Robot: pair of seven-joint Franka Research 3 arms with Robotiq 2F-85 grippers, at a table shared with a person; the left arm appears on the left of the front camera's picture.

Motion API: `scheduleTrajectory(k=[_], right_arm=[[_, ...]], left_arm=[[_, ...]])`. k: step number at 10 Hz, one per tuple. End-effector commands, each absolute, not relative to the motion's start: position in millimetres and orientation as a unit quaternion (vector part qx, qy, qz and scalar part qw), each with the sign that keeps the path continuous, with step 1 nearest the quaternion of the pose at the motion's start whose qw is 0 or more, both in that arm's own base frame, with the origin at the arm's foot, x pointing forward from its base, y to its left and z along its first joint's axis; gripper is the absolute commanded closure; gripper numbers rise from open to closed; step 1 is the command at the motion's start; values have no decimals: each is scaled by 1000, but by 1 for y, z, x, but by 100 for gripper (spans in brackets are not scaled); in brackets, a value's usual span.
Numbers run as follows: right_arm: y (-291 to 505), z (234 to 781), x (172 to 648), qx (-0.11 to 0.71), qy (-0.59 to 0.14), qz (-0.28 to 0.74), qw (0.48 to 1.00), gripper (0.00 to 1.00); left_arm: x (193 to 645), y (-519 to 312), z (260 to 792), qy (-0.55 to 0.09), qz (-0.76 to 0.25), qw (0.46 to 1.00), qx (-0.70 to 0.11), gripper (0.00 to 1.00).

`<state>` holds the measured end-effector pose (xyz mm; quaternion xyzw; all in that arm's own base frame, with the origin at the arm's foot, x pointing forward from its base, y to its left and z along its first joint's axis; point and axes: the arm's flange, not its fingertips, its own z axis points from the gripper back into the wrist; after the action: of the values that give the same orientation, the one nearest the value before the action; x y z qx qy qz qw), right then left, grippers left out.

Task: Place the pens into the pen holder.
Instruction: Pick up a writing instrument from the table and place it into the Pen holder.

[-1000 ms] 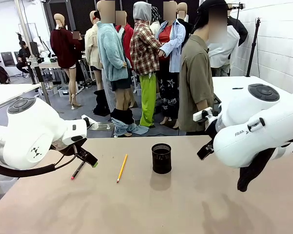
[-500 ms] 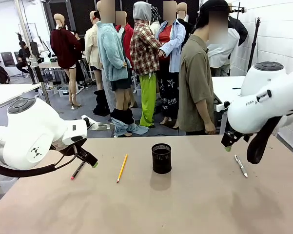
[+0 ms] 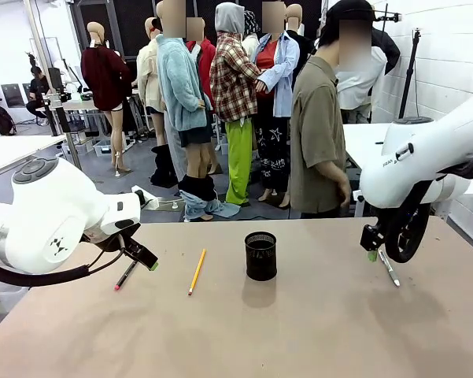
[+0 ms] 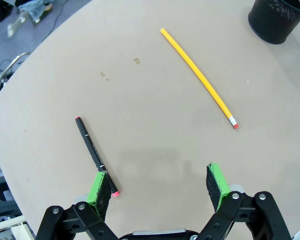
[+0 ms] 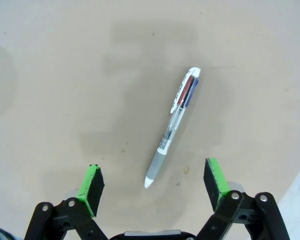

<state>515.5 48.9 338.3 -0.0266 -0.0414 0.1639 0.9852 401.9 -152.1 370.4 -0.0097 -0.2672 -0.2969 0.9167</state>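
The black mesh pen holder [image 3: 260, 255] stands mid-table, its edge also showing in the left wrist view's top right corner [image 4: 278, 19]. A yellow pencil [image 3: 197, 271] [image 4: 198, 78] lies left of it. Further left rests a dark pen with red ends [image 3: 126, 275] [image 4: 95, 154], right beside my left gripper [image 3: 147, 261] [image 4: 159, 182], which is open and holds nothing. A silver-grey pen [image 3: 389, 268] [image 5: 173, 126] lies at the right. Above it hangs my right gripper [image 3: 374, 250] [image 5: 154, 183], open and empty, the pen's tip lying between its fingers in the right wrist view.
A person [image 3: 319, 134] in an olive shirt stands at the far edge of the table [image 3: 299, 331], right of centre. Bare tabletop lies in front of the pen holder.
My right arm has swung right and down, uncovering the silver-grey pen and bringing its gripper just over it. The left arm has not moved.
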Motion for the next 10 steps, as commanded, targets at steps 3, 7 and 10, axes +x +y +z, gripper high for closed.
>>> scheduleTrajectory(k=[3,7,10], right_arm=[[36,311,536,-1,-21,128,992,0],[26,298,545,-11,-5,116,993,35],[28,299,548,-12,4,124,992,95]], left_arm=[[402,-151,371,-268,-295,917,-10,0],[402,-151,371,-268,-295,917,-10,0],[402,-151,371,-268,-295,917,-10,0]])
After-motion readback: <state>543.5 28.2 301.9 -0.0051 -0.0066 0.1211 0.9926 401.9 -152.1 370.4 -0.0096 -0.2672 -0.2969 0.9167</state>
